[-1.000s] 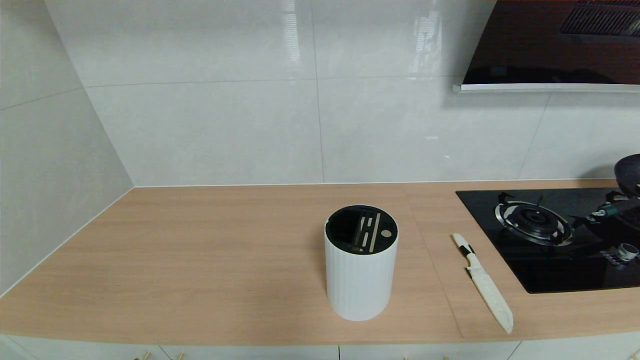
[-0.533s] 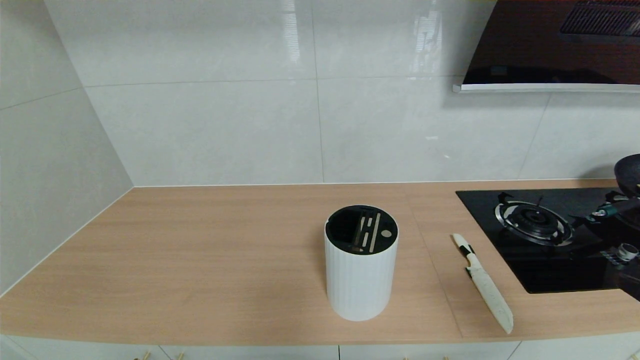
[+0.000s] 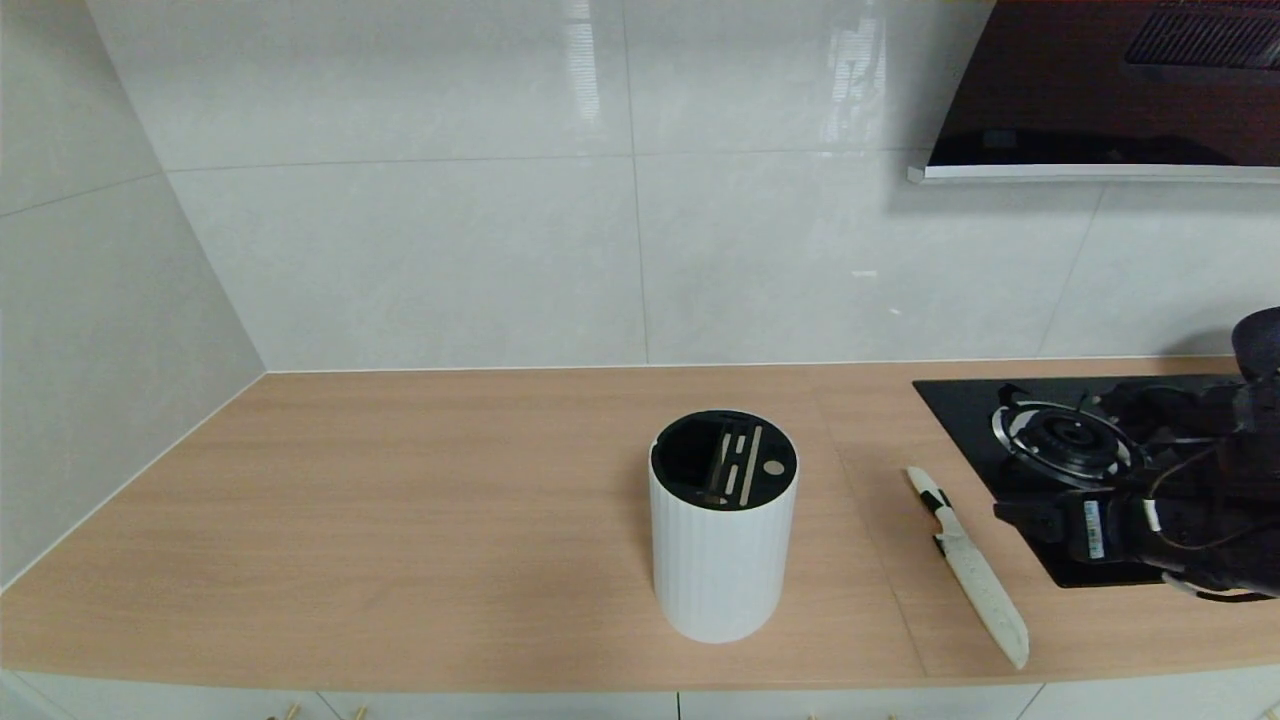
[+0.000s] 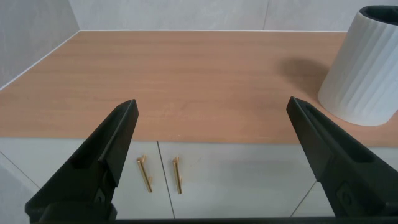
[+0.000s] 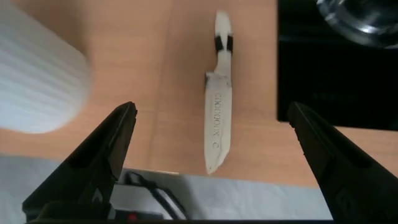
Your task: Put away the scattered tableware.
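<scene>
With jaws spread wide, the right gripper [image 5: 211,112] moves toward the white knife [image 3: 966,566], lying flat on the tabletop [image 3: 400,520] between the ribbed knife holder [image 3: 722,540] and the gas hob [image 3: 965,408], apparently to straddle it, while the left gripper [image 4: 211,106], jaws also released, hangs off the near edge.

Ribbed white down the sides of the knife holder [image 3: 718,570], in fine vertical flutes; black on its top insert, cut by pale tan slots and one tan dot. Creamy white with faint speckling along the blade of the knife [image 3: 975,590], cream again on its handle, broken by black bands. Light brown wood grain across the tabletop [image 3: 400,520]. Glossy pale grey on the wall tiles [image 3: 400,250]. Shiny black on the hob [image 3: 960,408], silver on its burner ring [image 3: 1060,440]. Dark reddish black on the range hood [image 3: 1100,90], silver along its lower edge. Matt black on the left pincer [image 4: 211,102] and the right pincer [image 5: 211,112]. Brass gold on the cabinet handles [image 4: 144,175], against off-white cabinet doors [image 4: 236,180].
</scene>
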